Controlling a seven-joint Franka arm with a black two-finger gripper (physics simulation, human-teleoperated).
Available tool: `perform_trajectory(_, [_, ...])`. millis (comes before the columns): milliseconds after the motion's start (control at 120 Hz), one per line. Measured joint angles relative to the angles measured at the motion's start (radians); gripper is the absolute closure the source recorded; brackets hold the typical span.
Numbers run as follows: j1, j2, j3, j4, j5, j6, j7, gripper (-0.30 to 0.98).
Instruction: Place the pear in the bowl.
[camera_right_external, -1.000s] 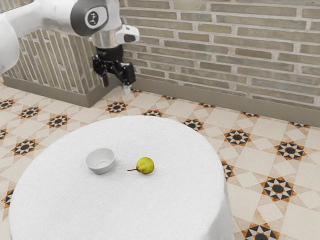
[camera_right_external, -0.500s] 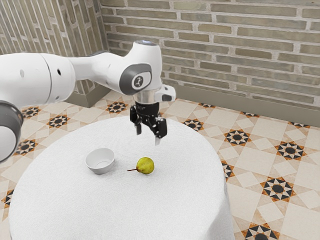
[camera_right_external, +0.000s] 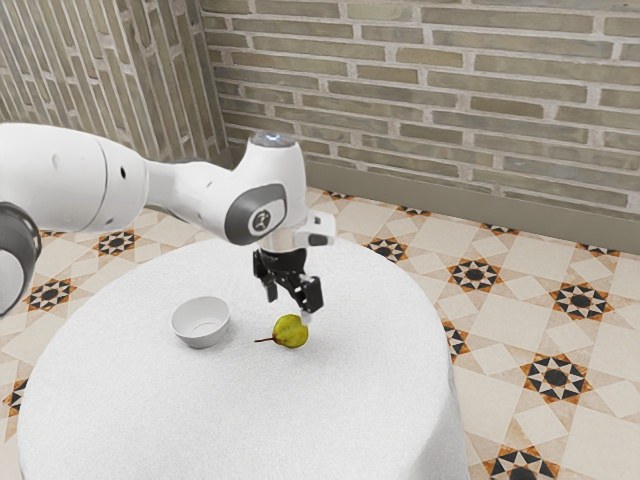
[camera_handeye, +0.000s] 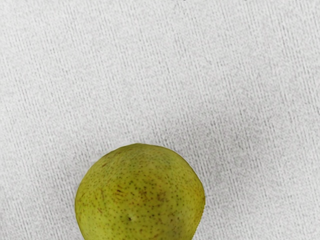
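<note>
A brick wall (camera_right_external: 450, 60) is rising behind the scene, and patterned floor tiles (camera_right_external: 555, 377) are spreading around the round desk (camera_right_external: 340, 410), which is wearing a white cloth. The robot arm (camera_right_external: 75, 175) is reaching in from the exterior view's left, its hand hanging over the pear (camera_right_external: 289, 333). The pear is lying on the cloth, its thin brown stem (camera_right_external: 264, 340) pointing toward the bowl's side. Only the bowl (camera_right_external: 201, 335) is standing near it, a strip of bare cloth running between the two. The desk's curved edge is passing well apart from the pear on the exterior view's right, and more bare cloth is stretching toward the near side. The light grey bowl is sitting upright, its round mouth facing up and its inner floor showing. The fingers (camera_right_external: 271, 292) are standing spread just above the pear, one tip overlapping its outline in the exterior view; whether that tip is touching, I cannot tell. In the wrist view, the pear is turning its speckled, yellow-green rounded end toward the camera.
</note>
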Motion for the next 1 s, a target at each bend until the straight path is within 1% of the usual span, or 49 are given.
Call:
perform_trajectory(242, [0.005,0.046,0.000,0.000,-0.005,0.052,0.032,0.00])
perform_trajectory(525, [0.015,0.079,0.000,-0.008,-0.010,0.073,0.056,0.00])
perform_trajectory(767, [0.019,0.076,0.000,-0.052,-0.012,0.093,0.069,0.00])
perform_trajectory(1000, [0.026,0.083,0.000,-0.052,-0.011,0.122,0.078,0.00])
